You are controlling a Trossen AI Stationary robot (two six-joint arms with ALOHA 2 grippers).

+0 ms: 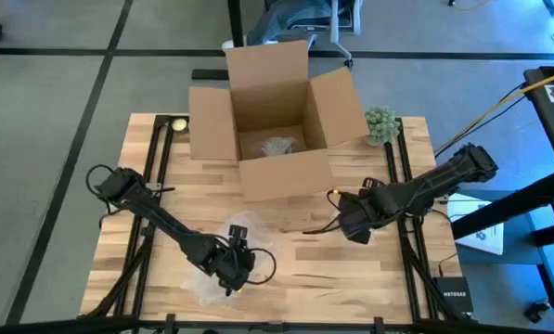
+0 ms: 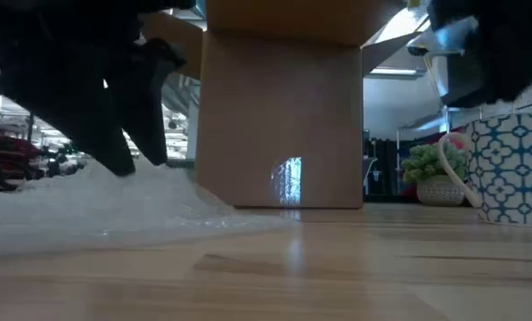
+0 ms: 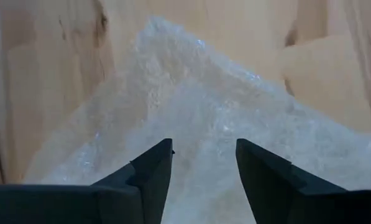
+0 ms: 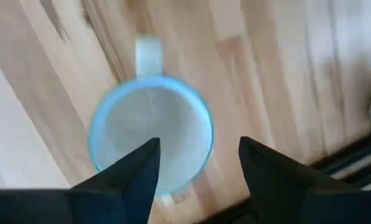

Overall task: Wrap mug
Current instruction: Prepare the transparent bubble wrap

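Note:
A sheet of clear bubble wrap point(image 1: 223, 249) lies flat on the wooden table near its front edge. My left gripper point(image 3: 204, 146) hangs open over the sheet, fingers pointing down at it point(image 2: 123, 134). The mug point(image 4: 149, 134) is white with a blue pattern and a white handle. It stands upright on the table at the right point(image 2: 508, 169). My right gripper point(image 4: 199, 144) is open right above it, one finger over the mug's mouth and the other outside its rim. In the high view the right gripper point(image 1: 351, 225) hides the mug. My left gripper's fingertips point(image 2: 127, 168) reach down to the top of the bubble wrap near the sheet's middle point(image 3: 201, 118), coming from above. I cannot tell whether they touch it. The sheet lies on the table, with nothing pinched between the fingers.
An open cardboard box point(image 1: 275, 116) stands at the table's far middle, with a bubble-wrapped bundle point(image 1: 277, 146) inside. A small green plant point(image 1: 381, 125) stands to the box's right and a pale round thing point(image 1: 176, 123) to its left. Bare wood lies between the two grippers.

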